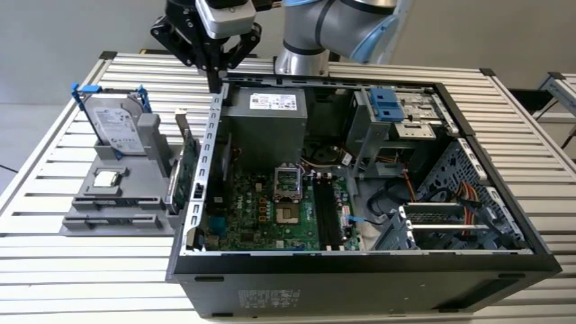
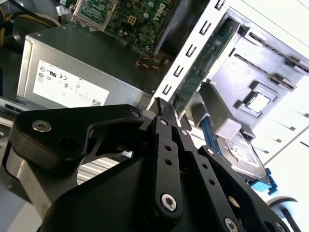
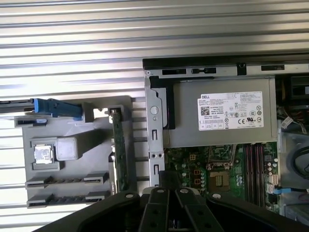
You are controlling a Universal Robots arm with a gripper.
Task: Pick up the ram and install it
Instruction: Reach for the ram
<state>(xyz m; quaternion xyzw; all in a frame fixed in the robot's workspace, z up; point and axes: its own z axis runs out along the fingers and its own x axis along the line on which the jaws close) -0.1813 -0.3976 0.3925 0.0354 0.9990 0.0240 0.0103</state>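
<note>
Ram, as far as the pictures allow, is the long dark strip standing in the memory slots on the motherboard, between the CPU socket and the drive-bay side of the open computer case. In the first wrist view the same slots lie just beside the socket. Whether that strip is a seated stick or only the slot bodies cannot be told.

The gripper hangs over the case's far corner at the exterior view's left, above the side wall and next to the power supply, well apart from the memory slots. Its black fingers are drawn together to a narrow point, and nothing can be seen between them; both wrist views show them pressed close.

Outside the case, at the exterior view's left, a grey parts holder rests on the slatted table. A silver hard drive with blue clips stands upright in it, a CPU chip lies flat in a recess, and a green expansion card stands on edge just beside the case wall. The second wrist view shows the card, the chip and the drive beyond the fingers.
</note>
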